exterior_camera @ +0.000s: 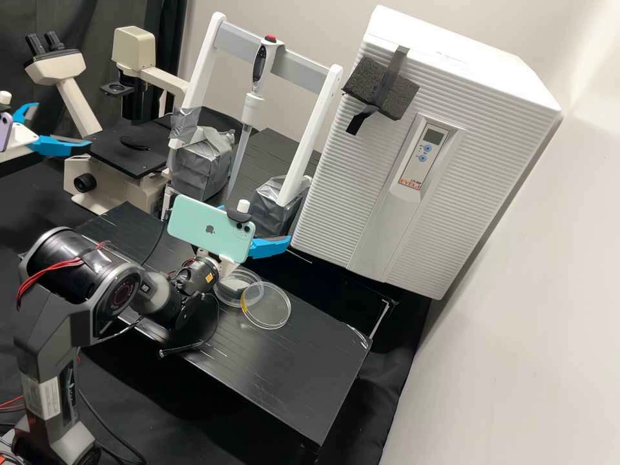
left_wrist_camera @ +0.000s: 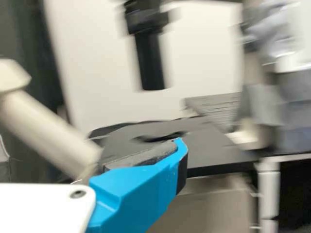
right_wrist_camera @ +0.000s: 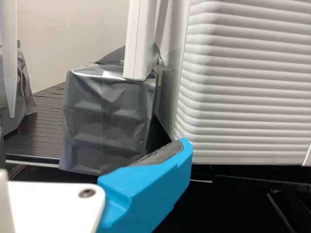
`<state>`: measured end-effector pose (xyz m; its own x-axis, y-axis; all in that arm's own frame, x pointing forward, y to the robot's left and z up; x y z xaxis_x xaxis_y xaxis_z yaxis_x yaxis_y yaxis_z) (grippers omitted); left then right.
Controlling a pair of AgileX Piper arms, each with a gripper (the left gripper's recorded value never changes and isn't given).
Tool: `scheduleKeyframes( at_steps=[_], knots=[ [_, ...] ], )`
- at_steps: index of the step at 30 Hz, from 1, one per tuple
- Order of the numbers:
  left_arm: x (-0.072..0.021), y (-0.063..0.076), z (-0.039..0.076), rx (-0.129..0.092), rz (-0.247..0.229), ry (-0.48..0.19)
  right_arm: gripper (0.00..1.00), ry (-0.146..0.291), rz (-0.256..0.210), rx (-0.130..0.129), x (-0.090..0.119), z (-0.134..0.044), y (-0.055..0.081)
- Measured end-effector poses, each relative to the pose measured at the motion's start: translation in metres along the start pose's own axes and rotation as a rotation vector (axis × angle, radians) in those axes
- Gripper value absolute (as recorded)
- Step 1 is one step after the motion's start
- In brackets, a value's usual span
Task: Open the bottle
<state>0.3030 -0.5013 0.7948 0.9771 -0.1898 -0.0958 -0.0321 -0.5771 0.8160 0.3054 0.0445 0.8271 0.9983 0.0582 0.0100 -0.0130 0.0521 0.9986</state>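
My right gripper [exterior_camera: 258, 227] hangs above the black platform [exterior_camera: 290, 361], close to the white ribbed machine [exterior_camera: 426, 148]. Its two blue fingers stand apart with nothing between them. In the right wrist view one blue finger [right_wrist_camera: 146, 189] points at a foil-wrapped block [right_wrist_camera: 109, 126] beside the machine [right_wrist_camera: 248, 82]. My left gripper [exterior_camera: 57, 126] is at the far left edge, next to the microscope [exterior_camera: 116, 161], with its fingers apart and empty. The left wrist view has one blue finger [left_wrist_camera: 141, 189] in front of the black microscope stage [left_wrist_camera: 146, 141].
Two clear petri dishes [exterior_camera: 265, 305] lie on the platform just below the right gripper. A white pipette stand [exterior_camera: 303, 71] holding a pipette [exterior_camera: 255, 84] rests on foil-wrapped blocks [exterior_camera: 200, 161] behind it. The platform's near half is bare.
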Motion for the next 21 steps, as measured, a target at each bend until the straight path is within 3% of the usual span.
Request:
scheduleKeyframes(
  at_steps=[5, 10, 16, 21],
  knots=[
    [0.0032, 0.003, 0.041, 0.009, 0.016, -0.152, 1.0, 0.0, 0.0, 0.0, 0.0, 0.0, 0.0],
    [0.0039, 0.005, 0.068, 0.027, 0.026, -0.265, 1.0, 0.0, 0.0, 0.0, 0.0, 0.0, 0.0],
    [0.0004, 0.003, 0.083, 0.062, 0.011, -0.37, 1.0, 0.0, 0.0, 0.0, 0.0, 0.0, 0.0],
    [0.0028, -0.011, 0.083, 0.073, -0.044, -0.377, 1.0, 0.0, 0.0, 0.0, 0.0, 0.0, 0.0]
  ],
)
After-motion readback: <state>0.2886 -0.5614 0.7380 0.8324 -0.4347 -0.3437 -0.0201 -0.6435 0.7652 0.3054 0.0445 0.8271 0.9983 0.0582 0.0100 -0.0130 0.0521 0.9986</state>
